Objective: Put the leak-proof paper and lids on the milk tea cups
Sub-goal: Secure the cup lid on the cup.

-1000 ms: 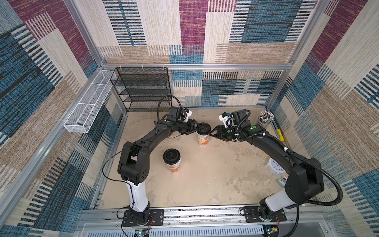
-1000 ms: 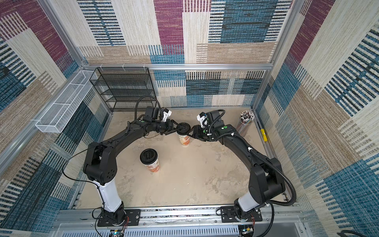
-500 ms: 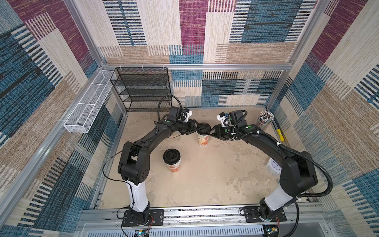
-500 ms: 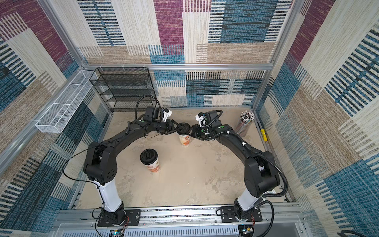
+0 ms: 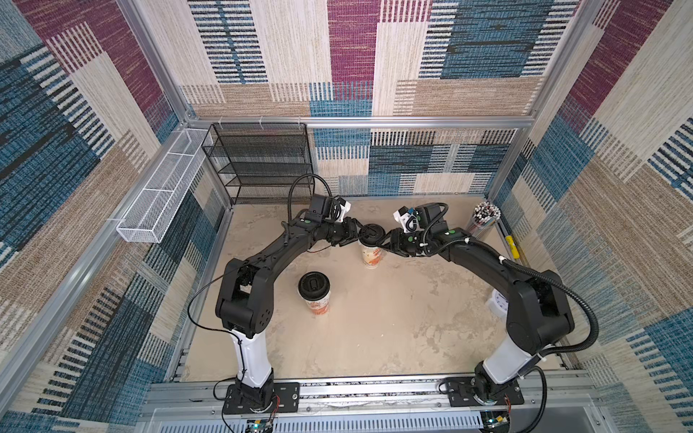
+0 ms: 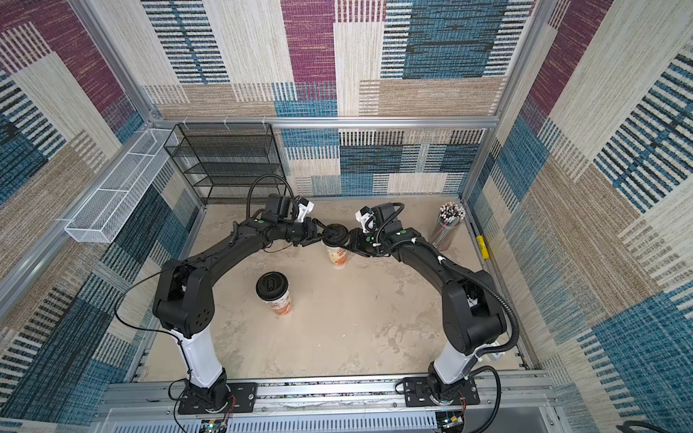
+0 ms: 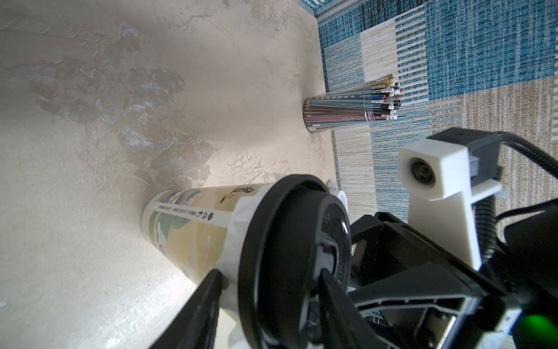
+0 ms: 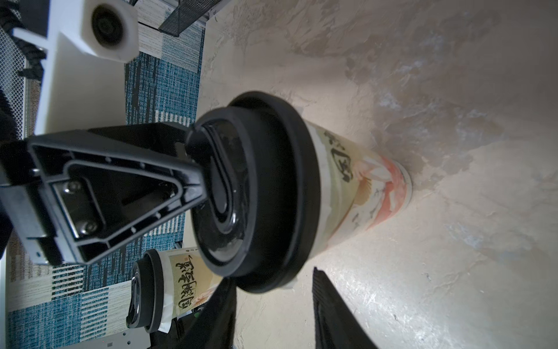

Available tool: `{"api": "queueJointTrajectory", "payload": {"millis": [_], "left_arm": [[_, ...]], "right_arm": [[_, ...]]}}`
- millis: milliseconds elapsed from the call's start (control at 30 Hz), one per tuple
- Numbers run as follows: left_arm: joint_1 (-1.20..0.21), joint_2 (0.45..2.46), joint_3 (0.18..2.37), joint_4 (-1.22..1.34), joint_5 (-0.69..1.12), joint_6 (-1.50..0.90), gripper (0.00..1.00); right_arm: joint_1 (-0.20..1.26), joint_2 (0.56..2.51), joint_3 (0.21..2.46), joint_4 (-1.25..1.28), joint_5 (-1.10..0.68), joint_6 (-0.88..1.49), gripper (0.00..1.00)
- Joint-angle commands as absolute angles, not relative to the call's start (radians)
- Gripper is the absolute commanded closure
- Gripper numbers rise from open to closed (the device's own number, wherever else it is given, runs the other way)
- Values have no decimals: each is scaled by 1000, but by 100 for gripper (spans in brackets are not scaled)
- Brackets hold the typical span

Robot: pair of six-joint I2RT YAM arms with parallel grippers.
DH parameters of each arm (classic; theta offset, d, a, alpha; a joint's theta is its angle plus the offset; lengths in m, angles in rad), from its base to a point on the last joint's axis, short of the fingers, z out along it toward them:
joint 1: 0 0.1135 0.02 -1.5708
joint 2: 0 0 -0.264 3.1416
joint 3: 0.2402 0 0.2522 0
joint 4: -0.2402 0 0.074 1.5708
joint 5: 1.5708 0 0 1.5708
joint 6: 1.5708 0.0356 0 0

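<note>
Fingers of my left gripper straddle the black lid's rim in the left wrist view, with leak-proof paper skirting beneath it on the cup. Right wrist: my right gripper stands parted, straddling that rim. In both top views the cup sits toward the counter's back edge.

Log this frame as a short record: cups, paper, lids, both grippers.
far cup: upright, between both grippers, far cup's lid on
near cup: upright, standing alone, near cup's lid on
leak-proof paper: white fringe shows under both black lids
left gripper: part open around far cup's lid, one finger on top, one under the rim
right gripper: open, tips beside that lid's rim
pencil holder: back right corner, untouched
</note>
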State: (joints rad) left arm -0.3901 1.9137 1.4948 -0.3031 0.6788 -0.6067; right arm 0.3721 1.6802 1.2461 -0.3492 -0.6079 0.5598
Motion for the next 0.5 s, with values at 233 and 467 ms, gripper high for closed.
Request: {"api": "queueJointTrajectory", "payload": {"millis": [233, 467], "left_arm": [[-388, 1948, 1463, -603, 469, -568, 48], [-390, 1947, 1451, -595, 464, -578, 48]], "right_arm": [[371, 1707, 1154, -429, -352, 570, 58], [372, 1706, 1141, -454, -295, 560, 59]]}}
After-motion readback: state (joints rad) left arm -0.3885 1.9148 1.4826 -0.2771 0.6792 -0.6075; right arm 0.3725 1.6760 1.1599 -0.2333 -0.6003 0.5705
